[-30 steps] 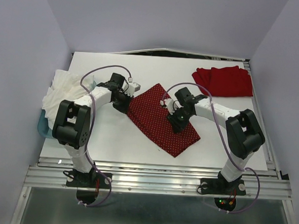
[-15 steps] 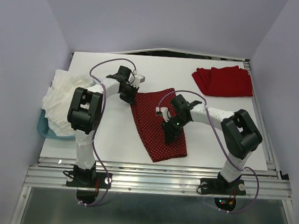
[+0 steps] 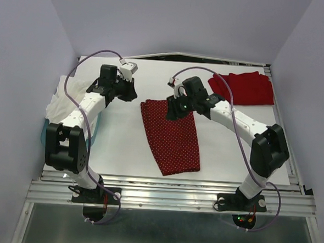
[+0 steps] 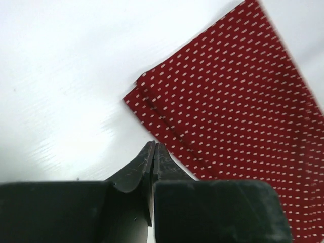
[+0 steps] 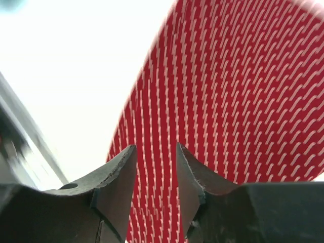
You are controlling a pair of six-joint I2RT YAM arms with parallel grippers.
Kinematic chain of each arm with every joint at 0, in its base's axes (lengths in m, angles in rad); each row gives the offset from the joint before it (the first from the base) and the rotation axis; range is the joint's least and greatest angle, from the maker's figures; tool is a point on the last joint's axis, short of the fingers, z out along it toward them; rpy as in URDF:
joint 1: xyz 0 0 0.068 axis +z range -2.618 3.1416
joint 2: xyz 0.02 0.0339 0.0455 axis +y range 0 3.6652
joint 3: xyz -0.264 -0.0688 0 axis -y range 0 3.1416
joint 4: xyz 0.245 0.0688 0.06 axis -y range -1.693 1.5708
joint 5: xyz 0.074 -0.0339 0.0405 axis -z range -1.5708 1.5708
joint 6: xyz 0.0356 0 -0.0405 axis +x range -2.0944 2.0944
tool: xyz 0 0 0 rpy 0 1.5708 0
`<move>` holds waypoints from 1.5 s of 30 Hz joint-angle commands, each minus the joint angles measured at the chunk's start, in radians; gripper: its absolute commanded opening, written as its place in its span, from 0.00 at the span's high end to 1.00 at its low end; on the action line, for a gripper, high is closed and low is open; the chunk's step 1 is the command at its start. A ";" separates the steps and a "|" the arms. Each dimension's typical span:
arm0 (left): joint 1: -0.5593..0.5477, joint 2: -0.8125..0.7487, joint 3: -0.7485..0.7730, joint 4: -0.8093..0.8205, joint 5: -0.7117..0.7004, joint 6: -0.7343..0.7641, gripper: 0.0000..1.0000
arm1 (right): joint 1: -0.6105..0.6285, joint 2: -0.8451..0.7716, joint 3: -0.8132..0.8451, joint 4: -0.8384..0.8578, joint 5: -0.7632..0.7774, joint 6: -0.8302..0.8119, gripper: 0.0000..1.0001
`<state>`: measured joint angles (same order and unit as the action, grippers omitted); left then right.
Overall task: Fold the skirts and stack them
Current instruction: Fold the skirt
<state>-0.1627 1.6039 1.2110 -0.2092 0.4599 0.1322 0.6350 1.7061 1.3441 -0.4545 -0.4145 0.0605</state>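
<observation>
While dotted skirt [image 3: 171, 137] lies folded flat | left gripper [image 4: 153, 152] pinched empty | right gripper [image 5: 156, 152] narrowly parted

Cloth heap [image 3: 67, 102] left; open table [image 3: 122, 138] beside dotted skirt [image 3: 172, 136]

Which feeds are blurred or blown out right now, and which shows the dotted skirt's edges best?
Right wrist: dots on the dark red polka-dot cloth skirt smear into streaks, and the white table is blown out. Left wrist: dots only slightly stretched, corner readable, table glaring. Top external: sharp, evenly lit; probably best for edges.
</observation>
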 commanded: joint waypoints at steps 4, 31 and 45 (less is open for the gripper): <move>-0.020 0.001 -0.083 0.126 0.114 -0.235 1.00 | -0.004 0.200 0.289 0.165 0.180 0.257 0.62; 0.038 0.338 -0.149 0.301 0.247 -0.371 1.00 | 0.075 0.567 0.538 0.186 0.258 0.361 0.56; 0.040 0.344 -0.136 0.304 0.250 -0.375 1.00 | 0.094 0.684 0.652 0.149 0.341 0.343 0.60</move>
<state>-0.1272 1.9373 1.0683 0.0807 0.7082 -0.2459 0.7212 2.3737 1.9320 -0.3088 -0.1181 0.4145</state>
